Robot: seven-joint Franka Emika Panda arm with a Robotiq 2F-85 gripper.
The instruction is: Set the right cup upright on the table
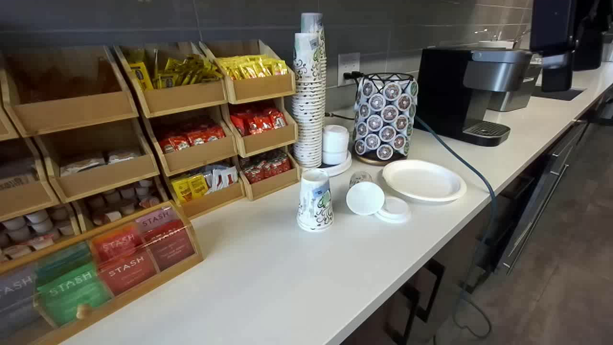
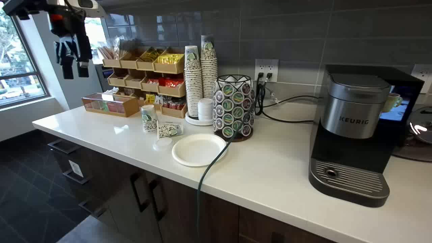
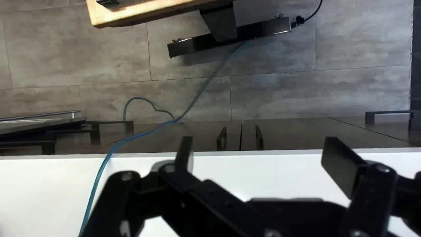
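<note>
1. From above, the lying cup (image 2: pixel 170 129) is open to reach.
2. Bare counter (image 1: pixel 249 282) leads to its mouth.
3. The standing cup (image 1: pixel 315 203) hems one flank; lid (image 1: pixel 395 209) and plate (image 1: pixel 424 180) the other.
4. Pod tower (image 1: pixel 385 116) and cup stacks (image 1: pixel 308 120) block the back.
5. The cord (image 2: pixel 198 206) slants past the plate, over the front edge.

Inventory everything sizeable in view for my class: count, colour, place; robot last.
Table: 1, white, in every view
Rack: 1, tan, on table
Tea box: 1, tan, before rack
Cup stacks: 2, printed white, beside rack
Right cup: 1, printed white, on its side
Second cup: 1, printed white, inverted nearby
Loose lid: 1, white, near right cup
Plate: 1, white, on table
Pod holder: 1, black, right of stacks
Keurig machine: 1, mostly black, on table
Cable: 1, bluish, over table edge
Cabinets: several, brown, below table
Fingers: 2, black, apart above table
</note>
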